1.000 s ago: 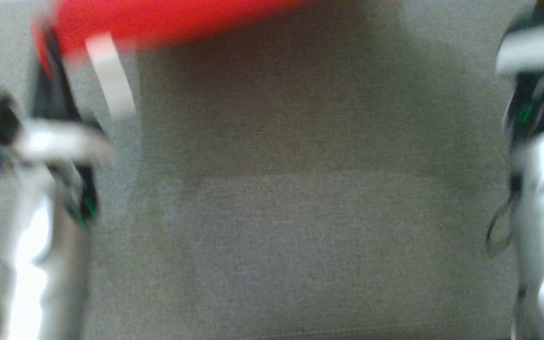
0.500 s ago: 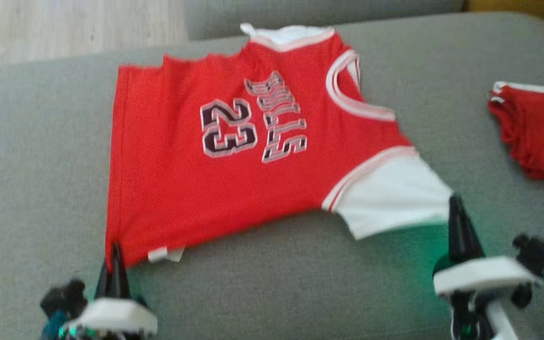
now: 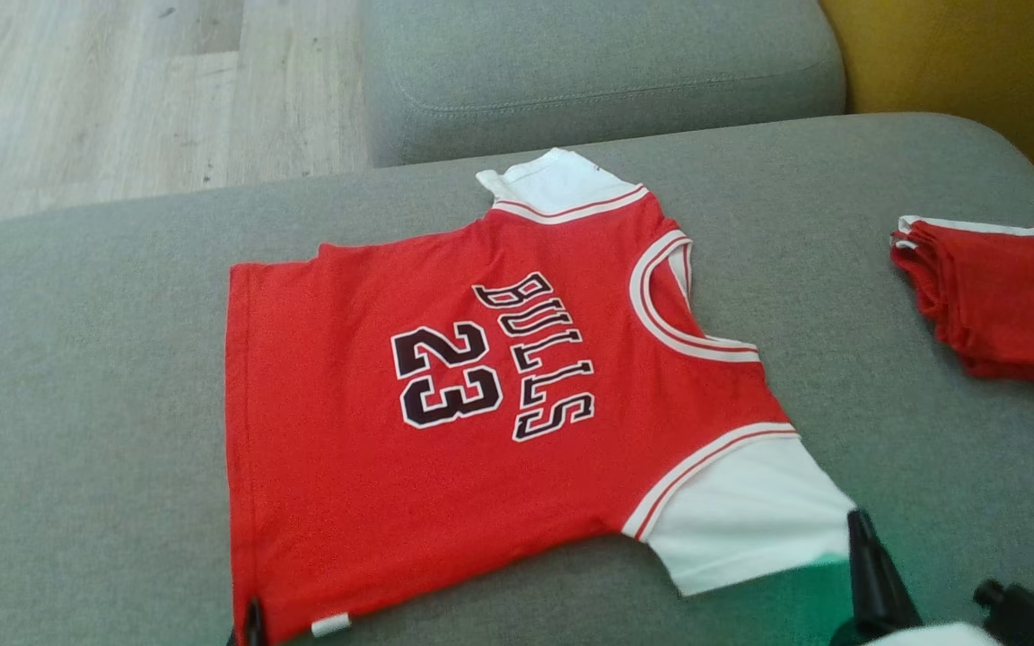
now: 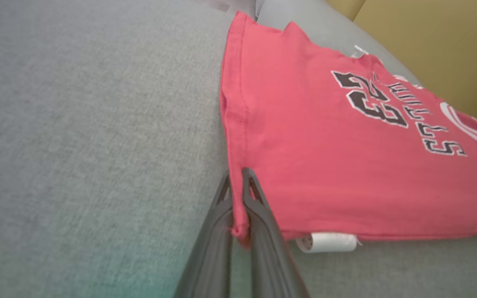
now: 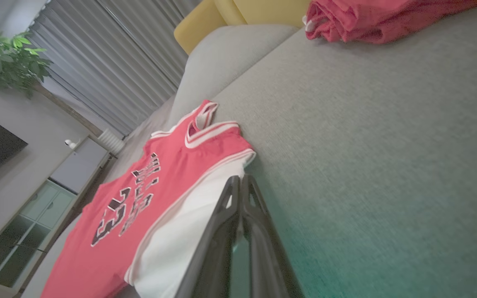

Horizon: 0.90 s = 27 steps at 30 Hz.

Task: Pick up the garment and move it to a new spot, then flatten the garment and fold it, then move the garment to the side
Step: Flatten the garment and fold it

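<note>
The garment [image 3: 481, 404] is a red jersey with black lettering and white sleeves. It lies spread flat on the grey cushion [image 3: 77, 359], lettering up. My left gripper [image 3: 252, 624] is shut on its near hem corner, next to the small white tag [image 3: 330, 625]. In the left wrist view, red cloth of the garment [image 4: 346, 145] is pinched between the fingers of that gripper [image 4: 238, 186]. My right gripper [image 3: 858, 525] is shut at the corner of the near white sleeve. The right wrist view has the sleeve edge of the garment [image 5: 168, 248] running into the fingers of that gripper [image 5: 239, 182].
Another red folded garment [image 3: 1002, 305] lies at the cushion's right edge. A second grey cushion [image 3: 598, 72] sits behind, with something yellow [image 3: 957, 63] at the back right and wooden floor [image 3: 122, 90] at the back left.
The head camera has moved, so the whole picture has slid downward and sharpened. Both grippers stay shut at the same corners of the garment.
</note>
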### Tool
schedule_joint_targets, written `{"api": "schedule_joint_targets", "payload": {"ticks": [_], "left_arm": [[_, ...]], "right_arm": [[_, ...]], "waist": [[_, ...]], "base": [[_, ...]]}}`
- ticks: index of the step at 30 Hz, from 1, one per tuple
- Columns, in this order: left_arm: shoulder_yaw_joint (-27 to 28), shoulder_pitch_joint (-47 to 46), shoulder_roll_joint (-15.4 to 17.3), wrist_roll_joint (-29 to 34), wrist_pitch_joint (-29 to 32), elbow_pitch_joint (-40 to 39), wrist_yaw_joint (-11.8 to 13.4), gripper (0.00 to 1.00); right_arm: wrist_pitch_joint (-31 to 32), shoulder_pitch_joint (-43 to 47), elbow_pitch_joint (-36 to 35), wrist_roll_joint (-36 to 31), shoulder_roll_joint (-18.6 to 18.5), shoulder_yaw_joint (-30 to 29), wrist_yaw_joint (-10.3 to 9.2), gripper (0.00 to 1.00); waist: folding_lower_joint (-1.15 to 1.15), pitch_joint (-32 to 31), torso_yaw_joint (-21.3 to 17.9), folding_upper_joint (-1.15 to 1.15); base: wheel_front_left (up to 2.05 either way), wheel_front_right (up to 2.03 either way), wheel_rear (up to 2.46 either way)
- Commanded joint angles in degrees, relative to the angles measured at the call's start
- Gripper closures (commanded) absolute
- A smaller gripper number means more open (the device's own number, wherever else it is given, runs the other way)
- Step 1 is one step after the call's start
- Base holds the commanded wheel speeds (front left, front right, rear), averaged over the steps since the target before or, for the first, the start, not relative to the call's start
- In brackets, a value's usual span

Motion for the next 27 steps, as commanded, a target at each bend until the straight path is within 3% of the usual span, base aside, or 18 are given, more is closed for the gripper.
{"api": "schedule_joint_targets", "payload": {"ticks": [1, 10, 25, 26, 27], "left_arm": [[0.98, -3.02, 0.50, -0.97, -0.31, -3.08, 0.01, 1.00], [-0.90, -13.20, 0.49, -4.43, -0.31, -7.18, 0.20, 1.00], [-1.82, -29.87, 0.49, -2.66, -0.31, 3.34, 3.81, 1.00], [-1.70, -30.42, 0.49, -2.26, -0.31, 3.26, 3.95, 0.82], [-1.46, -30.75, 0.49, -1.90, -0.31, 2.76, 4.02, 0.33]], "right_arm": [[-0.14, -3.47, -3.22, 0.83, -0.67, 0.86, -0.05, 1.00], [1.22, -16.94, -3.75, 2.10, 1.11, -0.58, -0.05, 1.00], [0.21, -41.64, 18.37, -4.61, 2.80, -3.21, -0.05, 1.00], [0.01, -42.61, 19.52, -5.02, 2.95, -3.66, -0.05, 0.56], [-0.15, -43.39, 20.47, -5.15, 3.13, -4.29, -0.05, 0.00]], "waist": [[0.00, 0.32, 0.13, 0.00], [0.00, 3.88, 1.64, 0.00], [0.00, 12.99, 4.89, 0.00], [0.00, 13.35, 5.04, 0.00], [0.00, 13.52, 5.17, 0.00]], "base": [[0.00, 0.00, 0.00], [0.00, 0.00, 0.00], [0.00, 0.00, 0.00], [0.00, 0.00, 0.00], [0.00, 0.00, 0.00]]}}
